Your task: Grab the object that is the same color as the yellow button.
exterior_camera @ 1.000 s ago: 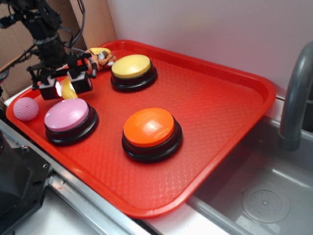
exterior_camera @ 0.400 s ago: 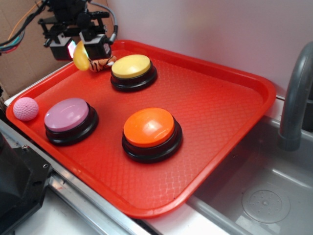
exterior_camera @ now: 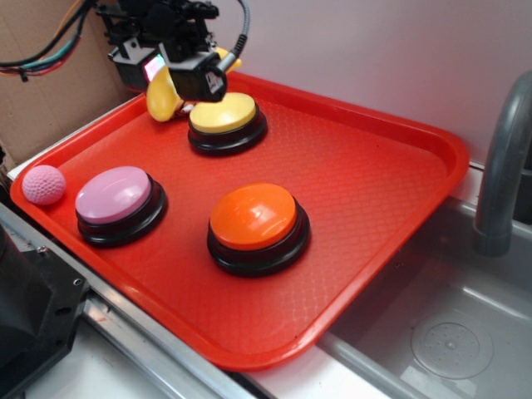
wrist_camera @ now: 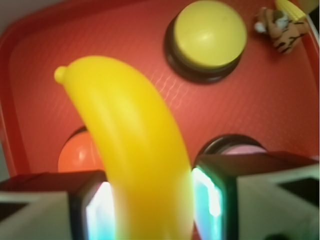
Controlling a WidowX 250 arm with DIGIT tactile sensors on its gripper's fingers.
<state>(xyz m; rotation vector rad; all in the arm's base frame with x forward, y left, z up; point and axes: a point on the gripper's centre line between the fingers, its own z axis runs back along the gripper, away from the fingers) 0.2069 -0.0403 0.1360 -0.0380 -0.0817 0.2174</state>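
My gripper is shut on the yellow toy banana and holds it in the air above the tray's far left corner, just left of the yellow button. In the wrist view the banana fills the middle, clamped between my two glowing pads, and curves up and left. The yellow button sits on the tray below, at the top of that view.
The red tray also holds a pink button, an orange button and a pink ball at its left edge. A tiger toy lies beside the yellow button. A grey sink and tap stand right.
My gripper has risen off the tray with the banana in it and moved toward the far side and right, from beside the pink button to beside the yellow button.
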